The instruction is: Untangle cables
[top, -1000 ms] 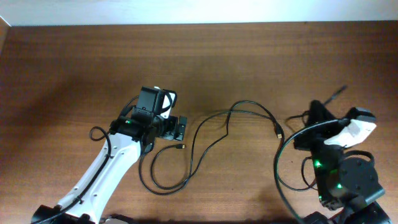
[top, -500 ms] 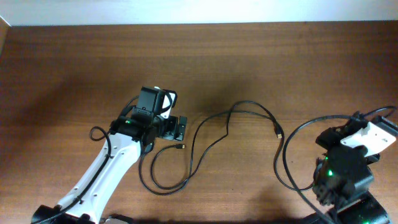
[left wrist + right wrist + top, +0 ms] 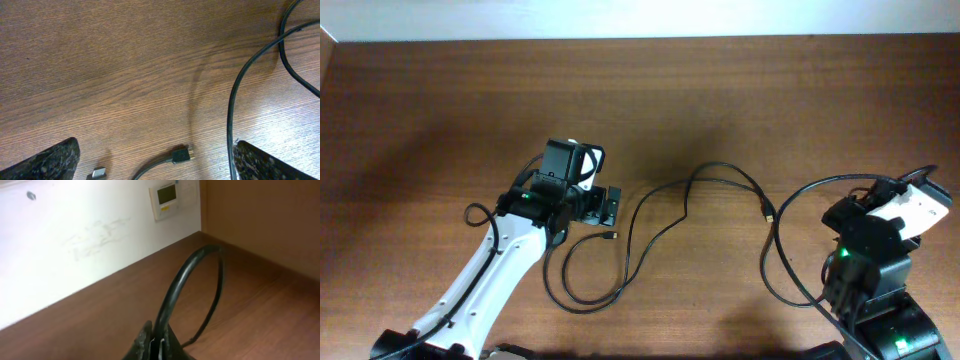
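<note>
Wooden table [image 3: 720, 100], black cables [image 3: 650, 215] looping across it.
Left gripper [image 3: 160, 161] gapes wide, empty; right gripper [image 3: 155, 342] pinches one cable [image 3: 176, 287].

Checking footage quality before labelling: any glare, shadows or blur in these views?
Overhead: sharp, dim patch on the table at left. Left wrist: pale sheen beside the cable, which throws a soft shadow. Right wrist: gripped cable looks soft; wall bright.

Two claws are showing: left claw [image 3: 155, 167], right claw [image 3: 155, 342]. Three plugs are lying out: black plug [image 3: 182, 154] and metal-tipped plug [image 3: 98, 174] between the left claw's fingers, third plug [image 3: 768, 212] well apart. Cables [image 3: 230, 120] are overlapping, uncountable.
</note>
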You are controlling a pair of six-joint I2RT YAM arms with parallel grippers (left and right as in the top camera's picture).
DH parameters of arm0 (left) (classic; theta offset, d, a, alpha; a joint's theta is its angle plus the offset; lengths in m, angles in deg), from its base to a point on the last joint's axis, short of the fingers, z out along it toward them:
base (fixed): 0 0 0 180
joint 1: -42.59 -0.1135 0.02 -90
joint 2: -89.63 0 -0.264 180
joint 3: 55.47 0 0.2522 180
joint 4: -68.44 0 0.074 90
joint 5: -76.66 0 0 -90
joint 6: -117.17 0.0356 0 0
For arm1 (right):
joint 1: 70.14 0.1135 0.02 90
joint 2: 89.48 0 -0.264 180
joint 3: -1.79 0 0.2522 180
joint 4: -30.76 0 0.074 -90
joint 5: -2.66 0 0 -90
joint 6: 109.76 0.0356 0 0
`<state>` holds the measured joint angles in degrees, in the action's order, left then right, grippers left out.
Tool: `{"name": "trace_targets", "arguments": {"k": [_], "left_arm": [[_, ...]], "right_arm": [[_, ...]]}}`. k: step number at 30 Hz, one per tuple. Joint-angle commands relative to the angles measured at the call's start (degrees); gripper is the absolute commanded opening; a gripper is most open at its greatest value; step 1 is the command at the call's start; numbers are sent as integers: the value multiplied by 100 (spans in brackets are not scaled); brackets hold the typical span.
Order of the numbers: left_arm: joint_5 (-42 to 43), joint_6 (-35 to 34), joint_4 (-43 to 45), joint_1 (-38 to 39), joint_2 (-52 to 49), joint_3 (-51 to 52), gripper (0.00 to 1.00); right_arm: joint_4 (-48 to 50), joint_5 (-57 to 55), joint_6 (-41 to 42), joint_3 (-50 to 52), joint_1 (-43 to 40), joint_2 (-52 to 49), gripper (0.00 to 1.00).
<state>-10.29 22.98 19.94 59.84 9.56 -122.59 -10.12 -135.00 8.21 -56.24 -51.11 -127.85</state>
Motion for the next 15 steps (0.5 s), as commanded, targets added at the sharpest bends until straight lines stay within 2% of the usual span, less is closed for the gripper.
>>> {"name": "trace_targets", "arguments": {"k": [1, 6, 15], "left_arm": [[63, -55, -7, -17, -24, -63, 99], [63, -55, -7, -17, -24, -63, 99], [63, -55, -7, -17, -24, -63, 99]], "right_arm": [[-26, -258, 256, -107, -149, -195, 4], [-52, -249, 258, -105, -721, -664, 4], [487, 107, 448, -107, -2393, -1810, 4]]}}
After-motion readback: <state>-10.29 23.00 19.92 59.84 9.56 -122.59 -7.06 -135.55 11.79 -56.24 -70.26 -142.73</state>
